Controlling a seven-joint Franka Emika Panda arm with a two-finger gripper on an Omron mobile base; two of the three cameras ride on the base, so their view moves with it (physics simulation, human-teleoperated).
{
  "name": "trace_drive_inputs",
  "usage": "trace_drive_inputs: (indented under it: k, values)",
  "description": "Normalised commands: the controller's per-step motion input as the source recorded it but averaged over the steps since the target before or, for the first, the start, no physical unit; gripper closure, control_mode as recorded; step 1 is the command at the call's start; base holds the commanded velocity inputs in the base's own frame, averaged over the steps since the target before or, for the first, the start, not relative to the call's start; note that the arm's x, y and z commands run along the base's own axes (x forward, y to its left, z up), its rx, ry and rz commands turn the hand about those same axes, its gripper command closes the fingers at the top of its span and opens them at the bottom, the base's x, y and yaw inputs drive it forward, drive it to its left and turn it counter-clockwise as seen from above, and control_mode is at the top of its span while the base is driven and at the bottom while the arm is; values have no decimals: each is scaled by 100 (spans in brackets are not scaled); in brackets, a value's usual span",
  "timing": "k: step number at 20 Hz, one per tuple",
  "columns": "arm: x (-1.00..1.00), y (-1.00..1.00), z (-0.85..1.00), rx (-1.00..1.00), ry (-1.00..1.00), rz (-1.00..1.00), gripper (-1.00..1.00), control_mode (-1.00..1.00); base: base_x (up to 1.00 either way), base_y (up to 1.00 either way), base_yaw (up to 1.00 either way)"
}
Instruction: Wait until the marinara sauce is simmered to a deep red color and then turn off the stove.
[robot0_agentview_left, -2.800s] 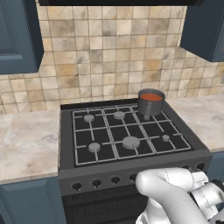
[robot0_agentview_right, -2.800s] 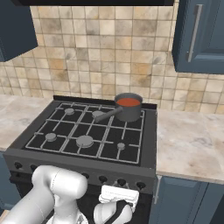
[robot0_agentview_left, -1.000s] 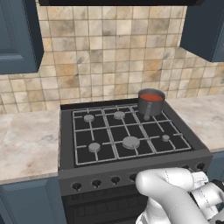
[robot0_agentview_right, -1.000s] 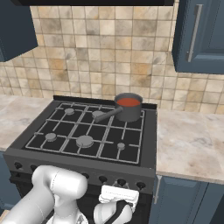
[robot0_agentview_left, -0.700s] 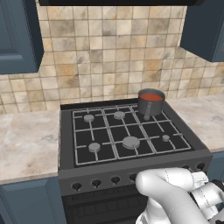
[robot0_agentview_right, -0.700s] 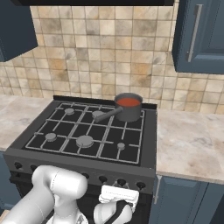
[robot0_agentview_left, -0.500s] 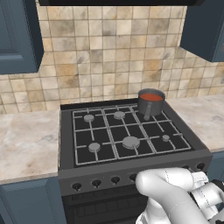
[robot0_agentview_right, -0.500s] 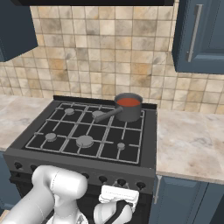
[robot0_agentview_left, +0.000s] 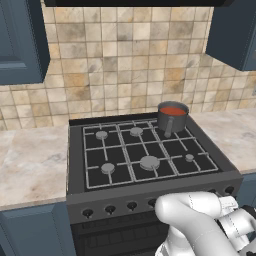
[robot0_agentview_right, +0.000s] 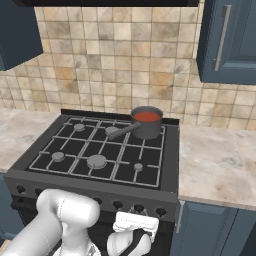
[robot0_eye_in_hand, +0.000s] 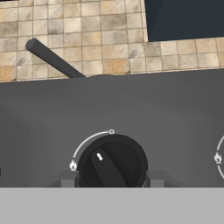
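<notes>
Your marinara sauce (robot0_agentview_left: 173, 110) sits red in the small grey saucepan (robot0_agentview_right: 146, 123) on the back right burner of the stove (robot0_agentview_left: 145, 155), its handle (robot0_agentview_right: 122, 131) reaching toward the middle of the grates. Your arm is folded low in front of the range, with the gripper (robot0_agentview_right: 133, 234) at the front row of knobs. In the hand view your fingers (robot0_eye_in_hand: 67, 179) flank a black knob (robot0_eye_in_hand: 112, 162), one on each side, open around it. The knob's white mark points up and to the left, between the flame symbol and the small circle.
</notes>
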Motion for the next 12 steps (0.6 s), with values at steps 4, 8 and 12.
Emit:
trace_drive_inputs:
  k: [4,8,12]
  values:
    - [0,0,0,0,0,0,100,-100,0,0,0]
    - [0,0,0,0,0,0,100,-100,0,0,0]
    - [0,0,0,0,0,0,100,-100,0,0,0]
